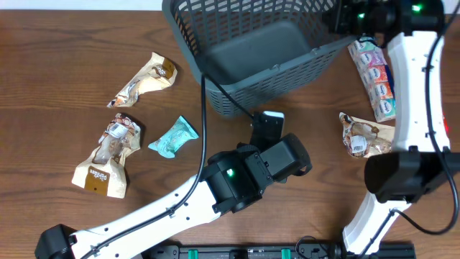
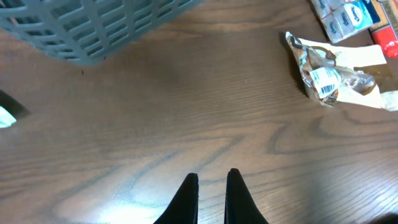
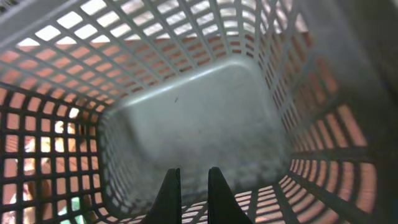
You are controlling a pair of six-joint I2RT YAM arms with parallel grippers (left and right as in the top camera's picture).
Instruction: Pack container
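Container: my container [image 1: 277, 85], a large rectangular grey-blue plastic basket with lattice walls, stands at the far middle of the brown wooden table [image 1: 65, 43]. Its solid floor is bare.
Goods: crinkled brown-and-white snack packets [image 1: 108, 155] and a small teal packet [image 1: 172, 137] lie to the left. A strip of pastel packs [image 1: 375, 75] lies to the right, all outside the basket, so I judge packing has not begun.
Right pincer: my right pincer [image 3: 193, 171] is closed and points down into the basket's far right corner. I judge it hovers above the basket and does not nip the rim.
Left pincer: my left pincer [image 2: 211, 176] is closed on nothing, well above bare table just near the basket's near wall.
Arm pose: my left arm reaches diagonally from the near left. My right arm stretches far along the right side.
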